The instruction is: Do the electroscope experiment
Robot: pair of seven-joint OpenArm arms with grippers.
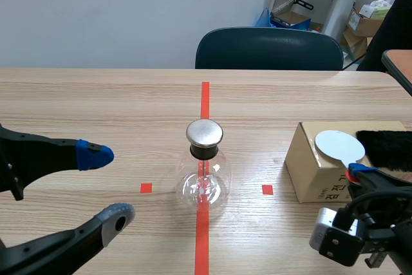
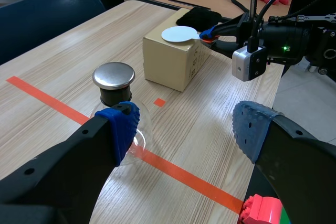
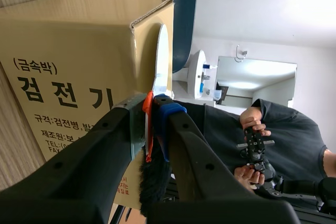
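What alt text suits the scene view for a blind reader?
A metal-capped glass electroscope flask stands between the open left gripper and a cardboard box, where the right gripper grips the handle of a white disc.

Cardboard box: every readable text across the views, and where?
"(금속박)": side of the brown cardboard box, right wrist view.
"검 전 기": large print below it.
"규격:검전병": small line beneath, then cut off.
Lower small lines: contact details, partly hidden, not copied.
Scene view box print: too blurred.
White round disc, orange-red handle, in the right gripper: none.
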